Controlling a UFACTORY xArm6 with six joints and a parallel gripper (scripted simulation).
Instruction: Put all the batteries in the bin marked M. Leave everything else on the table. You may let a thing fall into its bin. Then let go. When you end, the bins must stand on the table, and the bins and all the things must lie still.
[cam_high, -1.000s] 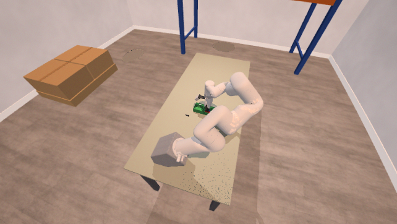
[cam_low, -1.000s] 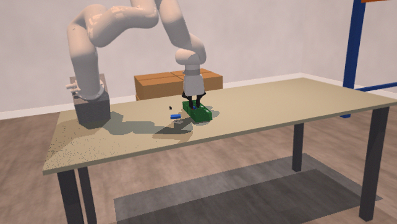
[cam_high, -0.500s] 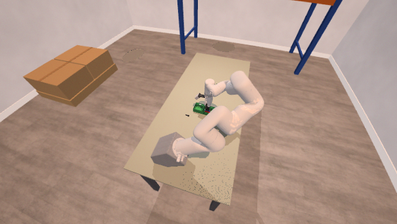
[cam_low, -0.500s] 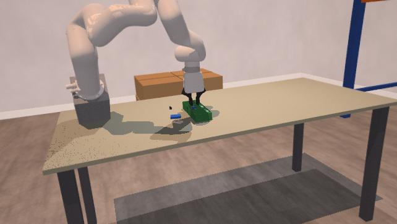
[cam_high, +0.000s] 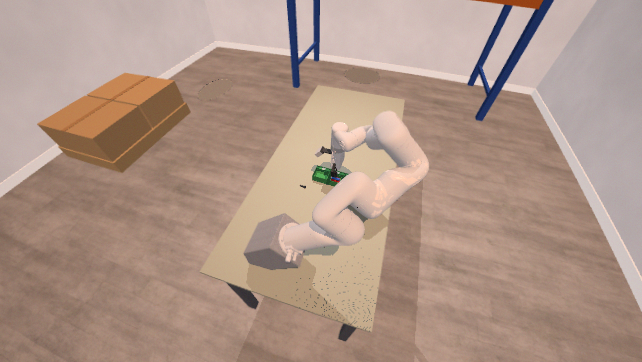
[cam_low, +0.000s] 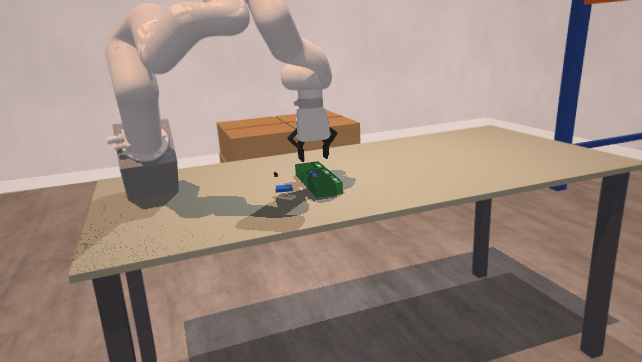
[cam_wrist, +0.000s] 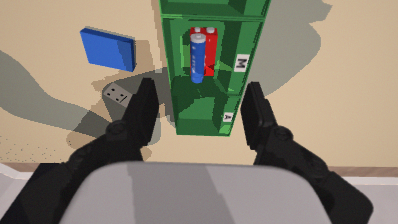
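Observation:
A green row of bins (cam_high: 322, 176) (cam_low: 325, 184) (cam_wrist: 252, 30) lies on the table (cam_high: 350, 110) (cam_low: 450, 165). In the compartment marked M (cam_wrist: 241, 63), a blue battery (cam_wrist: 198, 57) (cam_low: 313, 174) lies on top of a red battery (cam_wrist: 211, 47). My gripper (cam_wrist: 200, 93) (cam_low: 312, 147) (cam_high: 333, 167) is open and empty. It hangs just above the bin, with its fingers straddling the bin's width near the compartments marked M and A (cam_wrist: 227, 117).
A blue block (cam_wrist: 109, 48) (cam_low: 283, 188) and a grey socket-like piece (cam_wrist: 117, 93) (cam_low: 286, 198) lie on the table left of the bin. A small black thing (cam_low: 275, 174) (cam_high: 302, 186) lies farther off. The arm's grey base (cam_low: 149, 180) stands at the table's end. Cardboard boxes (cam_high: 115, 117) sit on the floor.

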